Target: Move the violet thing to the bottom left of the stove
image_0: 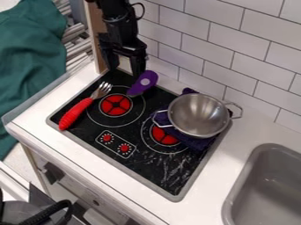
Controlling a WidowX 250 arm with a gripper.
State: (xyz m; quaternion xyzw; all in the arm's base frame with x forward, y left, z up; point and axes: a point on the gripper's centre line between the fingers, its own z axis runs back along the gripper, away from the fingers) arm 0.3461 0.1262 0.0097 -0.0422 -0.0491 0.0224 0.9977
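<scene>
Violet utensil (144, 82) lies toward the back of the stove (138, 166), beside a black gripper (124, 71) whose fingers stand spread. A clean pick-up likely calls for centring them over it before closing, then lifting clear of the red-handled fork (75, 114) at stove left.

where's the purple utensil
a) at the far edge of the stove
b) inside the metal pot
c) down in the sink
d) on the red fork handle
a, the purple utensil is at the stove's far edge, between the fork and the metal pot.
</scene>
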